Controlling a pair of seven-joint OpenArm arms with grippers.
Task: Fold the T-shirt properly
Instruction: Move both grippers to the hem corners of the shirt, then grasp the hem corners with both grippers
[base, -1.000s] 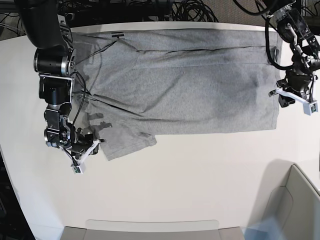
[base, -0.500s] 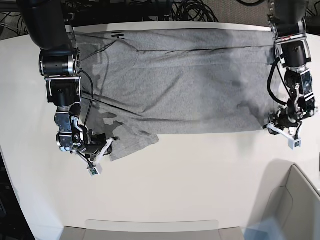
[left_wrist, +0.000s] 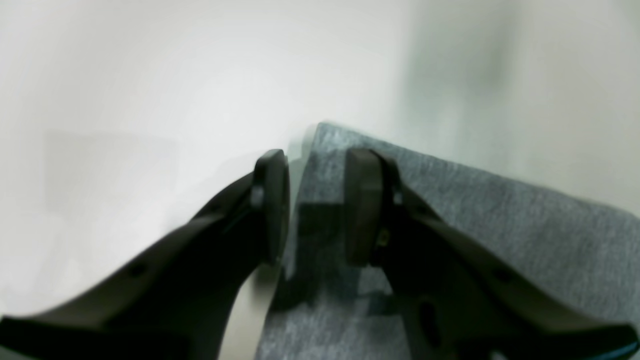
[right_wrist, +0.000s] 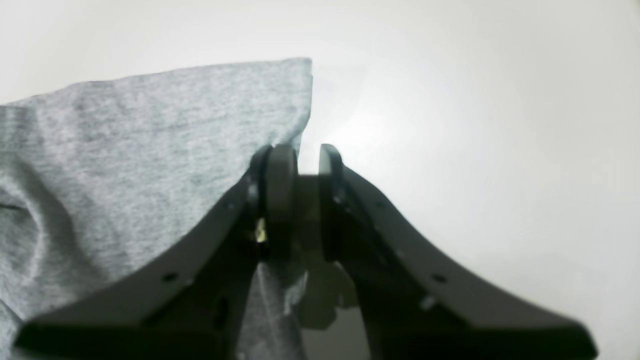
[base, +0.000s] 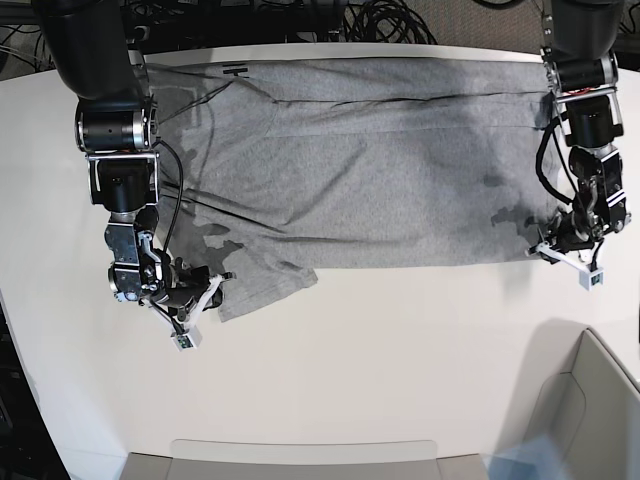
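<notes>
Left end effector (left_wrist: 316, 205) parted, straddling the T-shirt (base: 380, 170) corner, nothing gripped; right end effector (right_wrist: 299, 200) slightly open beside the sleeve edge on the worktop (base: 400, 360).

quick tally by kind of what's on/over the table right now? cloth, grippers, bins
Cloth: 1, the grey T-shirt, spread flat.
Grippers: 2, the left gripper at the shirt's bottom corner and the right gripper at the sleeve edge.
Bins: 2, a grey bin at the table's corner and a grey tray along the near edge.
Total: 5
</notes>
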